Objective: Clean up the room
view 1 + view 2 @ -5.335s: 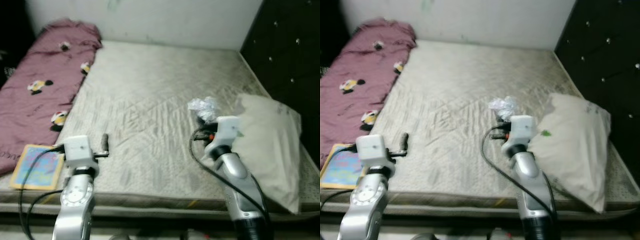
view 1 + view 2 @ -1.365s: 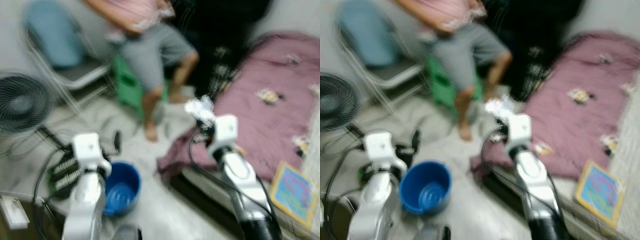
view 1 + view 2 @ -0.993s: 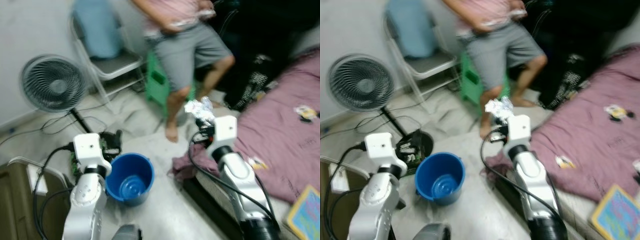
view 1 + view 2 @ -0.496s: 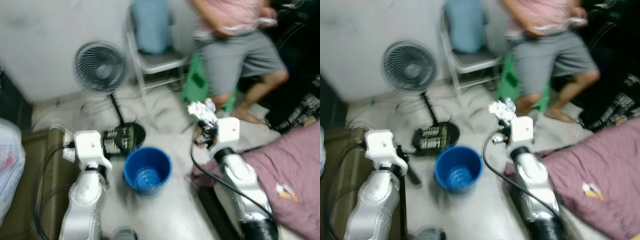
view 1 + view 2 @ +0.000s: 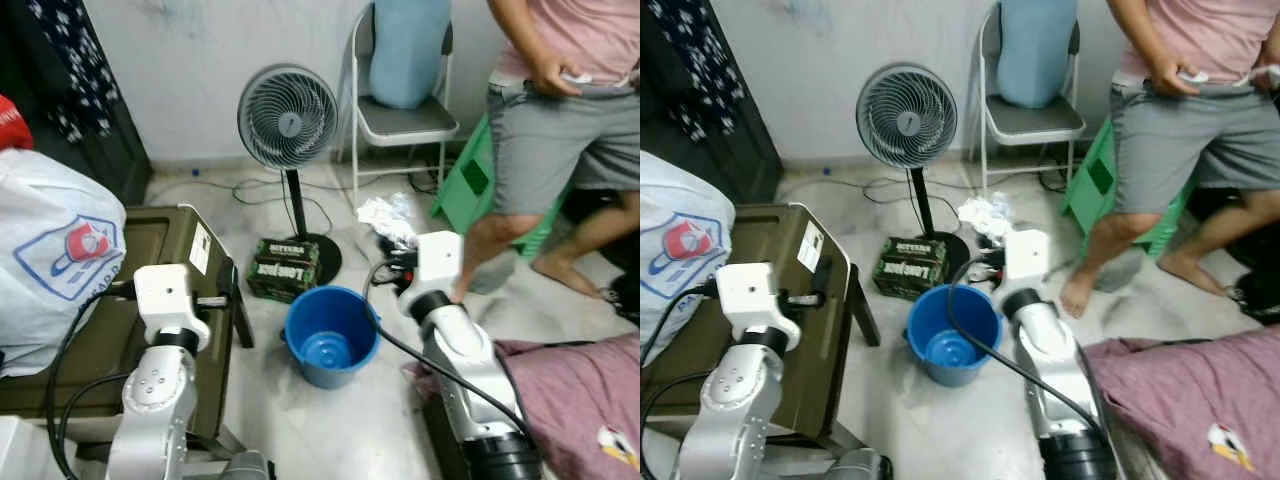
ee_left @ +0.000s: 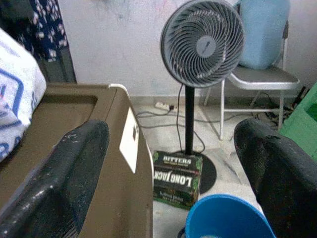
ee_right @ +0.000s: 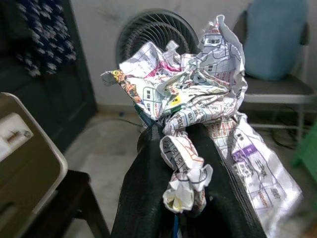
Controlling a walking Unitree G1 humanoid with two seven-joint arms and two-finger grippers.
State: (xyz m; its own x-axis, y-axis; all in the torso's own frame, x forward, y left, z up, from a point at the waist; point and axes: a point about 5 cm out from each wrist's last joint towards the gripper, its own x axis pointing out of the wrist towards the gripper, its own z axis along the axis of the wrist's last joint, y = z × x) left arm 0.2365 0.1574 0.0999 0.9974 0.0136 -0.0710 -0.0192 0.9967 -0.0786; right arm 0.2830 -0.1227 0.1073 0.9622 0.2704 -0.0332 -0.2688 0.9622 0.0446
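A crumpled printed paper wad [image 7: 198, 99] is pinched in my right gripper [image 7: 178, 134], which is shut on it. In the left eye view the wad [image 5: 385, 218] hangs a little beyond and to the right of a blue bucket [image 5: 330, 335] that stands upright and hollow on the pale floor. My right gripper [image 5: 392, 245] is above the bucket's far right rim. My left gripper [image 5: 228, 298] is open beside the bucket's left, over the edge of an olive case; its fingers [image 6: 64, 173] stand wide apart with nothing between them.
An olive case [image 5: 110, 320] with a white plastic bag [image 5: 55, 250] on it stands at left. A standing fan [image 5: 288, 118], a carton [image 5: 285, 268], a folding chair [image 5: 405, 110] and a green stool [image 5: 470, 185] lie beyond. A person [image 5: 560, 110] stands at right. A maroon blanket [image 5: 580, 390] lies near right.
The camera has swung left from the bed to the floor, bringing bucket, fan and olive case into view. My right gripper still holds the paper wad; the left stays open.
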